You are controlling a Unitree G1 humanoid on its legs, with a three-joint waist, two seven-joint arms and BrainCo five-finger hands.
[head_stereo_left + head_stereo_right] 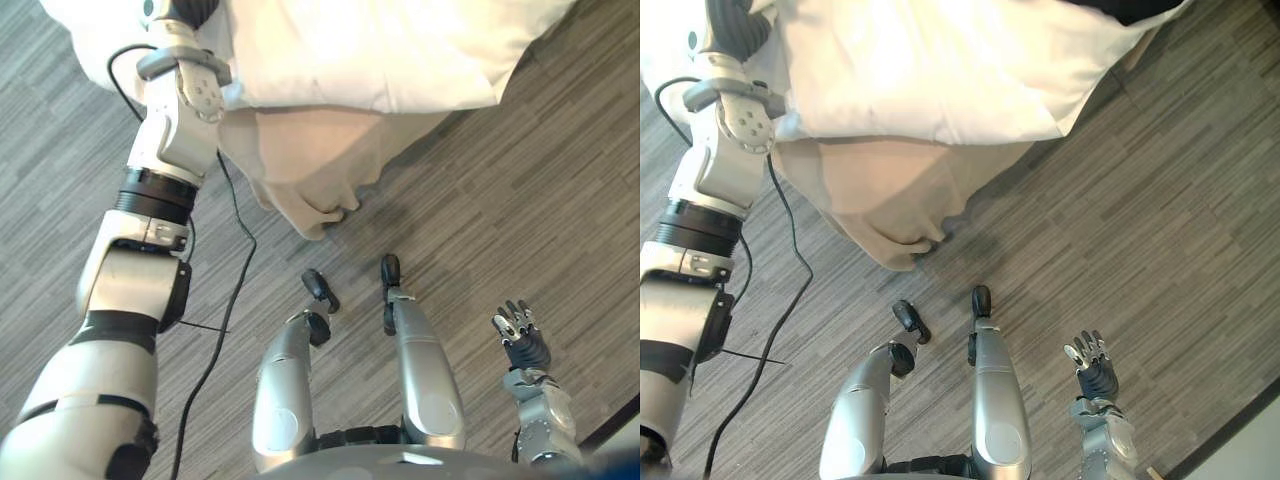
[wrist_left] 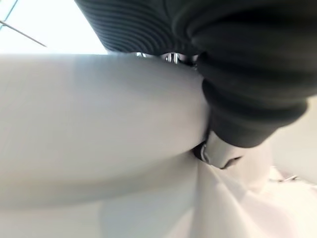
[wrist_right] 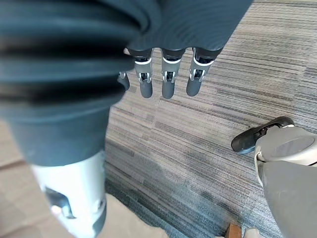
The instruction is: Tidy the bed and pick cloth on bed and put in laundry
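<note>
The white soft quilt (image 1: 380, 50) lies on the bed (image 1: 300, 170), gripped by our left robot hand (image 1: 737, 28), likely for smoothing. Our right robot hand (image 1: 520, 335) waits well apart, fingers straight.

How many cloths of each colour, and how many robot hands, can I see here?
White puffy bedding: 1
Beige hanging sheet: 1
Robot hands: 2 (left hand by the bedding, right hand open over the grey striped floor)
Black cloth on the bed: 1
Total: 5

Silver-grey arms (image 1: 122, 285), dark-tipped right hand (image 1: 524, 345) (ribbed cover (image 3: 59, 74))
</note>
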